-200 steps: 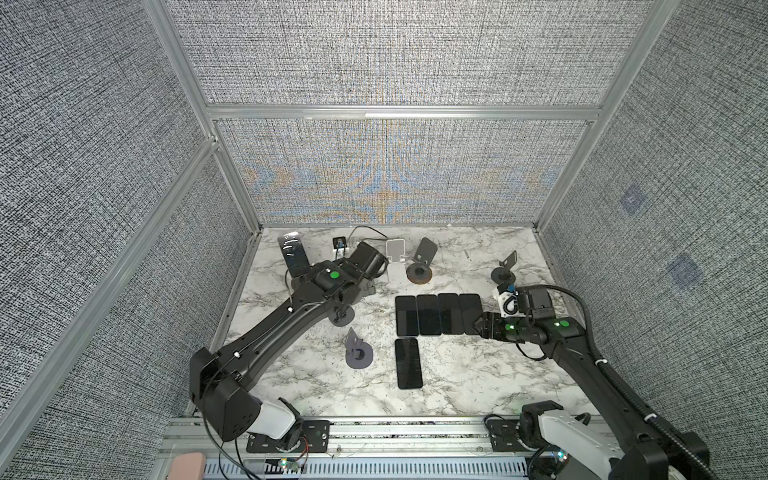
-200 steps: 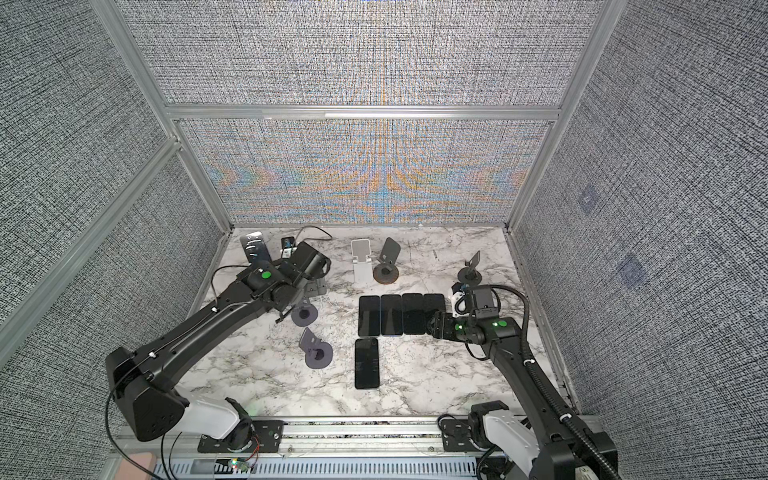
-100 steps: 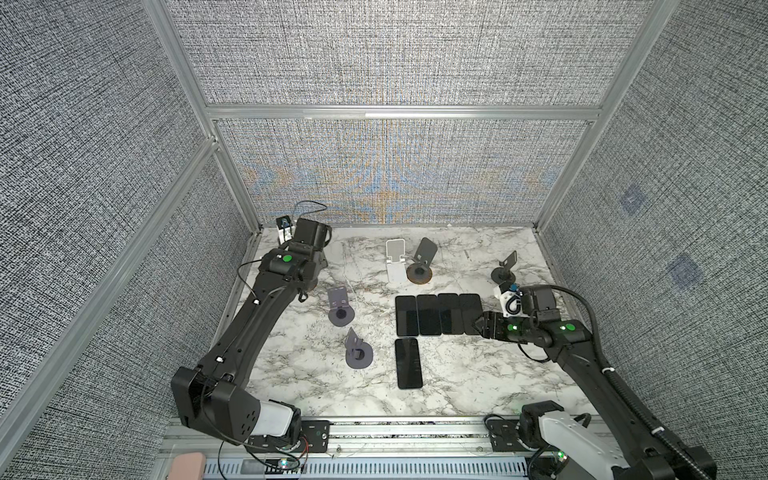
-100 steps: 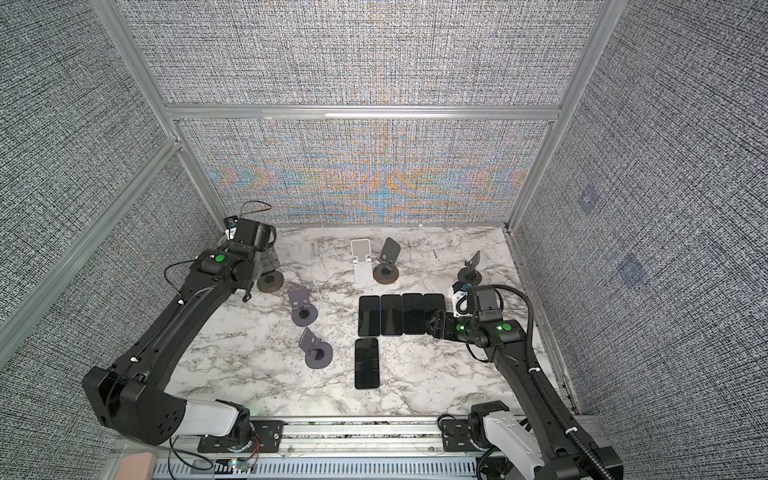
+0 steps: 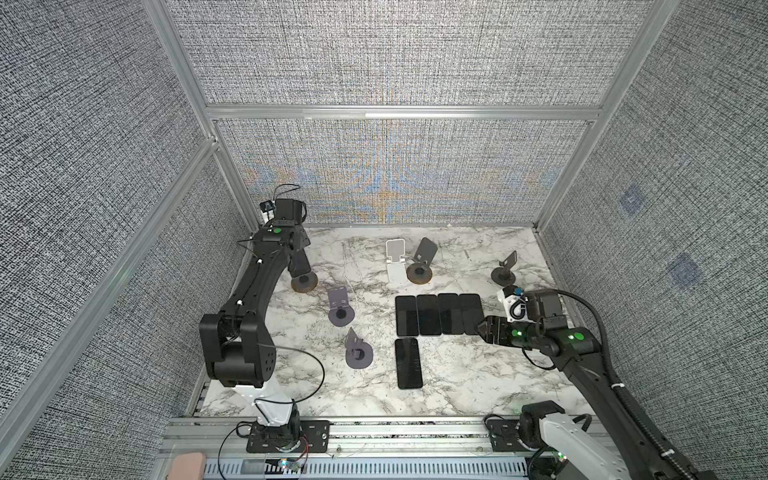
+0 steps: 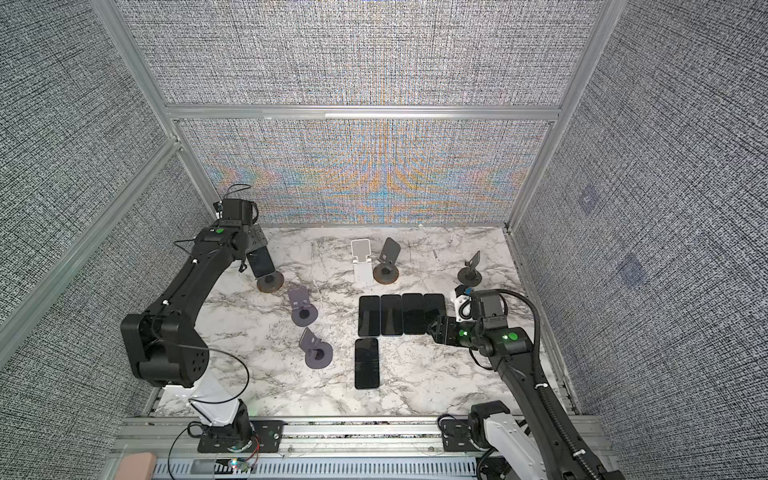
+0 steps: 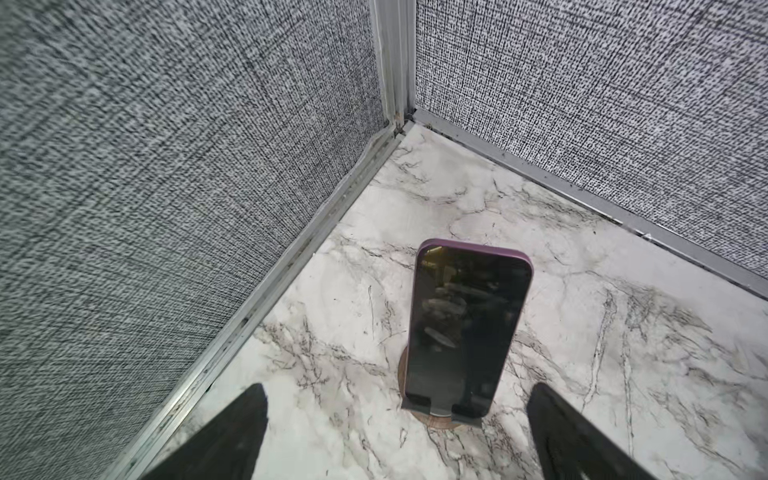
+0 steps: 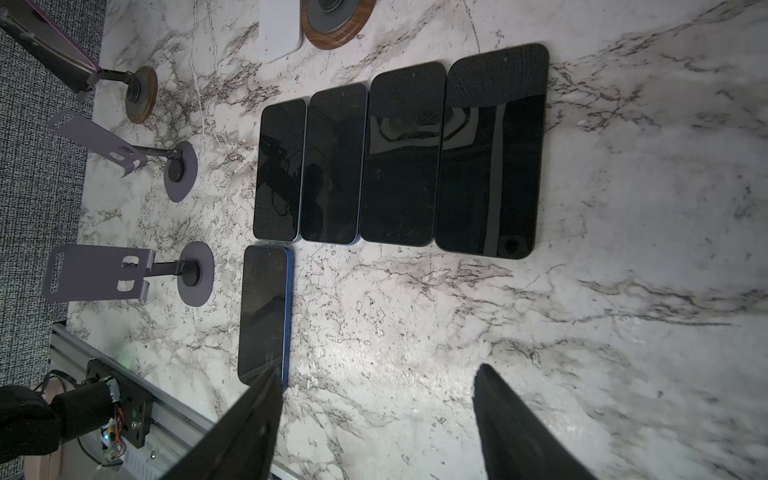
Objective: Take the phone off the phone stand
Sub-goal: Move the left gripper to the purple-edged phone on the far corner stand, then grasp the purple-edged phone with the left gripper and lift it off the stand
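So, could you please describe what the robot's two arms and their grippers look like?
The left arm and right arm are matte black with white base links, green lights near the wrists and loose black cables. The left gripper and right gripper have plain black, tapering fingers.

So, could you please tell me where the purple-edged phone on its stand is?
In both top views the purple-edged phone leans on the wood-based stand in the far-left corner of the marble table, just ahead of the open left gripper.
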Controlling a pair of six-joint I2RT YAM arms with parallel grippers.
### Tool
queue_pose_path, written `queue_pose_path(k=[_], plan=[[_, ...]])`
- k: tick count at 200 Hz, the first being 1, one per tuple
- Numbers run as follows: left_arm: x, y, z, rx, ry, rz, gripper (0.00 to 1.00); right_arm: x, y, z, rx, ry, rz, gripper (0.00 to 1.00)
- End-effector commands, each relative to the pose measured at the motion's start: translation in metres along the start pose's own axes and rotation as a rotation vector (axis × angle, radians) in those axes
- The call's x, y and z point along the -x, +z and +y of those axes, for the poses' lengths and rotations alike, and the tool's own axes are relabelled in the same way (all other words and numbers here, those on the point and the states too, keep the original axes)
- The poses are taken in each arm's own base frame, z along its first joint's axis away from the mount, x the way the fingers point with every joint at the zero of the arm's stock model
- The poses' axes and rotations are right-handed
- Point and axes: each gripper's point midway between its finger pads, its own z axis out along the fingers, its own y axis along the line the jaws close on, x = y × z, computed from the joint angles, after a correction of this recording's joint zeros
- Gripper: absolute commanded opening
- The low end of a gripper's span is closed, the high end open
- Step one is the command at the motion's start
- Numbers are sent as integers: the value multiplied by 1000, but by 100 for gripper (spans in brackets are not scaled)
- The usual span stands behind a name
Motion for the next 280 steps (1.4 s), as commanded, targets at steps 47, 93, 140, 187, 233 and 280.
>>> queue_pose_path(k=[47,93,140,187,233,280], plan=[[4,47,-28,-142,-3,107,99,-9,-1,-6,-25,2,18,71],[-10,76,-38,-156,29,162,99,-9,4,-7,-24,6,26,71],[-23,92,-39,-142,32,184,98,-9,4,-8,-30,7,25,71],[-28,96,-45,-171,51,202,90,-7,7,-3,6,7,16,71],[-31,98,-43,-158,66,209,83,-7,8,-3,5,6,20,71],[-32,92,-43,-162,57,242,77,-6,8,-3,6,7,21,71]])
